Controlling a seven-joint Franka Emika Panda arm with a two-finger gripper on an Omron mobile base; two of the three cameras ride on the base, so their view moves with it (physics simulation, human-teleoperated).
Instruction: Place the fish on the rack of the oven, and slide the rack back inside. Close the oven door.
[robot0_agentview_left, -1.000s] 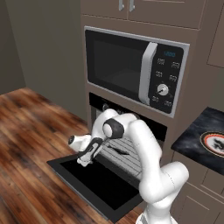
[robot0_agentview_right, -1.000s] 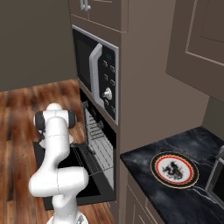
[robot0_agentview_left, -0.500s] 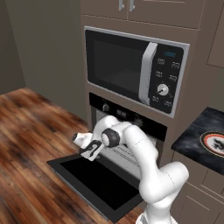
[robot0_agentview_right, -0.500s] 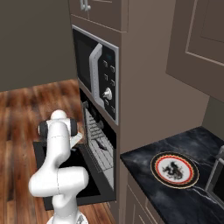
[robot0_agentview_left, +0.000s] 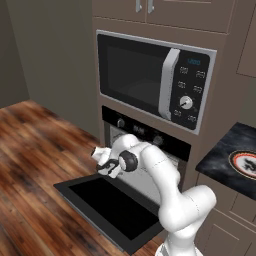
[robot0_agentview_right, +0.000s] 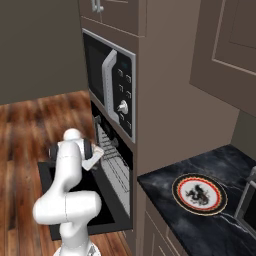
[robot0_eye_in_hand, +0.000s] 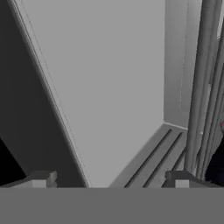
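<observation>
Pincer (robot0_agentview_left: 106, 165) wide, empty, above dropped oven door (robot0_agentview_left: 107, 207)

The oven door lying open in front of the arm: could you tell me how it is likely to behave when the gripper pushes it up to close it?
The oven door is a wide, flat black panel, so it should feel stiff and fairly heavy. It lies dropped down from the oven, so it will probably swing up along its back edge rather than slide. Its glossy face may be slippery for the open gripper.
</observation>
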